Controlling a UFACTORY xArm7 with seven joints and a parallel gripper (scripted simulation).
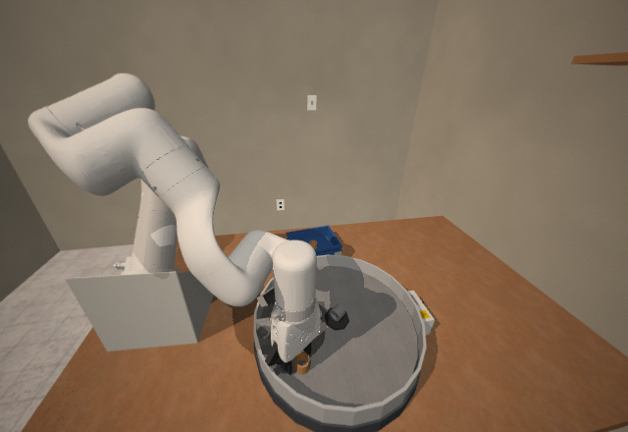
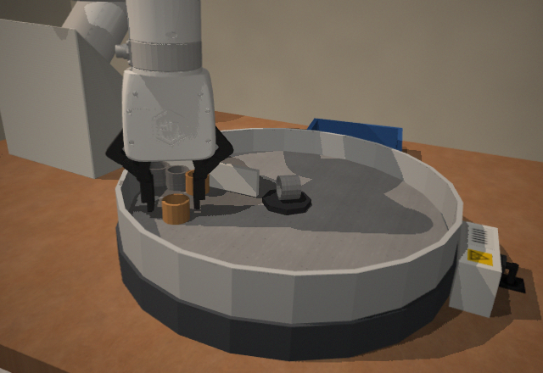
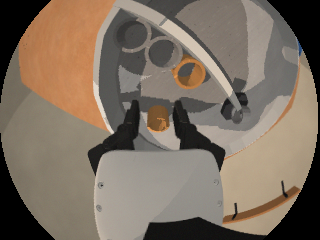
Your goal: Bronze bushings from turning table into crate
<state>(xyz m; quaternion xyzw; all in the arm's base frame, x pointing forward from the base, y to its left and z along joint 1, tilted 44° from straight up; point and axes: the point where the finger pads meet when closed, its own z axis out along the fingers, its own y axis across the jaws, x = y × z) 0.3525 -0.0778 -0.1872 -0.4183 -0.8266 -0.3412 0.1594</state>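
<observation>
The round turning table (image 2: pixel 289 229) holds a bronze bushing (image 2: pixel 176 208) standing upright near its left rim. My gripper (image 2: pixel 173 207) is lowered over it, open, with one black finger on each side of the bushing, as the wrist view (image 3: pixel 158 118) also shows. A second bronze bushing (image 2: pixel 190 181) stands just behind the right finger. Two steel bushings (image 2: pixel 176 175) (image 2: pixel 158 171) stand behind it by the rim. Another steel bushing (image 2: pixel 288 186) lies on its side on the black hub. The blue crate (image 2: pixel 357 131) sits behind the table.
A white divider wall (image 2: pixel 234 176) runs from the rim to the hub, close behind my gripper. A grey box (image 2: pixel 47 97) stands at the arm's base on the left. A white control box (image 2: pixel 478 268) is fixed to the table's right side.
</observation>
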